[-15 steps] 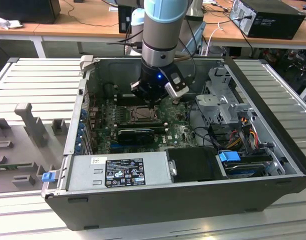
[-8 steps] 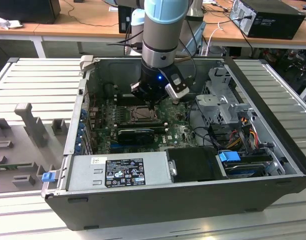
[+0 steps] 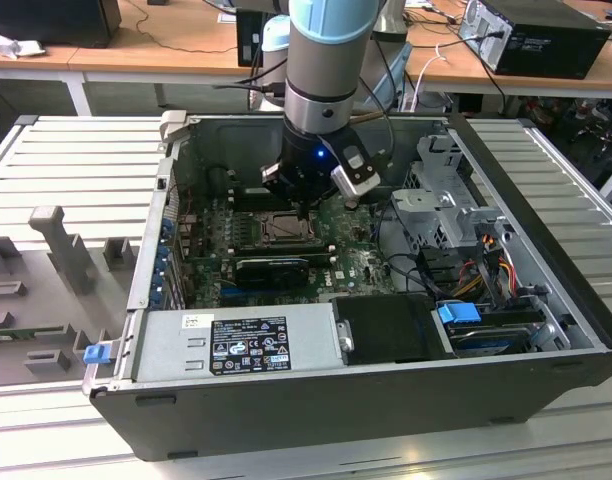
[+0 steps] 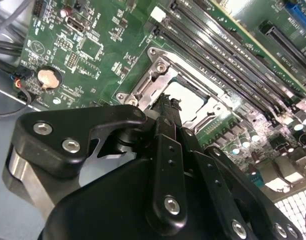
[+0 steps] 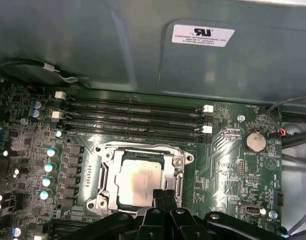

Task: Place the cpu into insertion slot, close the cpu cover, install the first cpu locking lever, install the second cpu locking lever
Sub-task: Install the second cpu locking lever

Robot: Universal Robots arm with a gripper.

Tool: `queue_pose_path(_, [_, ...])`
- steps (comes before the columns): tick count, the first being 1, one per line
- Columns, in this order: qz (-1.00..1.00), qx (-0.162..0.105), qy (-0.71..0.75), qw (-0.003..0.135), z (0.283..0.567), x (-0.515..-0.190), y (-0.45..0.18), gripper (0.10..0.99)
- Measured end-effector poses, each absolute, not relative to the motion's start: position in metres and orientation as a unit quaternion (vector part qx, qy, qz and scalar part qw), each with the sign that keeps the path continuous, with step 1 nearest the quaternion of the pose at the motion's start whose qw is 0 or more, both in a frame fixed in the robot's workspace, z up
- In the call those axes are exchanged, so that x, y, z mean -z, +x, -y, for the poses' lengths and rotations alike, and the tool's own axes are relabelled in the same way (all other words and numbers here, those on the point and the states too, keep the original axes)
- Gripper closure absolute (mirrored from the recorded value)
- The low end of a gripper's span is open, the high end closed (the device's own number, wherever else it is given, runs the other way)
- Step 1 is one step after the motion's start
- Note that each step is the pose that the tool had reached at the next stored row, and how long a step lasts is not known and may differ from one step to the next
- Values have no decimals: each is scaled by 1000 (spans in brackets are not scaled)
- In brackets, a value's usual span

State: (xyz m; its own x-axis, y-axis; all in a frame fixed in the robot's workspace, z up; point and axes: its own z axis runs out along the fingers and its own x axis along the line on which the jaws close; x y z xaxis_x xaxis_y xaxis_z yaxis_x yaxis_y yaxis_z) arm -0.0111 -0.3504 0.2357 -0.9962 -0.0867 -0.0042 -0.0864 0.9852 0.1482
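So the gripper (image 5: 164,196) is down inside the open PC case (image 3: 546,330), fingers pressed together with nothing pinched between them, tips sitting right at the near edge of the insertion slot (image 5: 143,180). The cpu (image 5: 139,183) is already in the slot, lying flat with its pale metallic face up, directly ahead of the fingertips. It's square, so there's no real long axis, and its edges run parallel to the socket frame. The cpu cover (image 5: 180,165) looks closed down around the chip, its silvery frame bordering all four sides. Past the slot from the gripper run the long black memory slots (image 5: 133,120), and beyond those, on the case wall, a white sticker (image 5: 203,35) with small print I can't make out. A coin battery (image 5: 255,141) sits off to the side of the fingers.
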Motion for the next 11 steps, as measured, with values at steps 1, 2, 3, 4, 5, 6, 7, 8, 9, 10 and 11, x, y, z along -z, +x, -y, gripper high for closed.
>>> queue_pose_path(1, [996, 74, 43, 1, 353, -236, -11, 980])
queue_pose_path(2, [996, 74, 43, 1, 354, -236, -11, 980])
queue_pose_path(3, [996, 74, 43, 1, 354, -236, -11, 980])
queue_pose_path(4, [996, 74, 43, 1, 357, -236, -11, 980])
queue_pose_path(5, [996, 74, 43, 1, 358, -236, -11, 980])
queue_pose_path(6, [996, 74, 43, 1, 361, -236, -11, 980])
queue_pose_path(7, [996, 74, 43, 1, 362, -236, -11, 980])
queue_pose_path(8, [996, 74, 43, 1, 362, -237, -11, 980])
queue_pose_path(9, [996, 74, 43, 1, 363, -238, -11, 980])
queue_pose_path(10, [996, 74, 43, 1, 364, -239, -11, 980])
queue_pose_path(11, [996, 74, 43, 1, 364, -243, -11, 980])
